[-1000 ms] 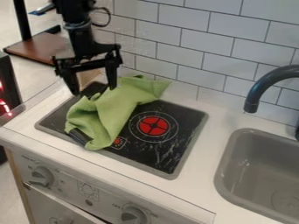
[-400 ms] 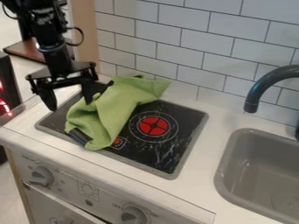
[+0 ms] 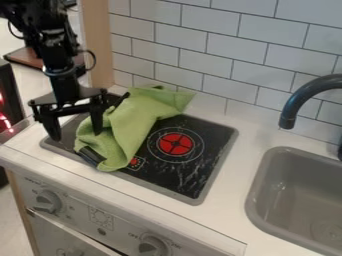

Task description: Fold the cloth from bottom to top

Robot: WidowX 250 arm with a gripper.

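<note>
Just lowered my black two-finger end effector (image 3: 75, 134), fingers apart; rumpled green cloth (image 3: 131, 122) hasn't budged near the left edge of the black rectangular stovetop (image 3: 204, 152), so probably grab time.

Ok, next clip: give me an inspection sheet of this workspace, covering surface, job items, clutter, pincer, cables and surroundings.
Surface: black stovetop with a red burner mark, set in a white counter.
Job items: green cloth, rumpled, lying diagonally over the stovetop's left part; not a flat, neat fold.
Clutter: dark piece poking out at the cloth's near end; cannot tell what.
Pincer: open, over the stovetop's left side; contact with cloth unclear.
Cables: black loop beside the arm.
Surroundings: tiled wall behind; sink and dark faucet at right.
</note>
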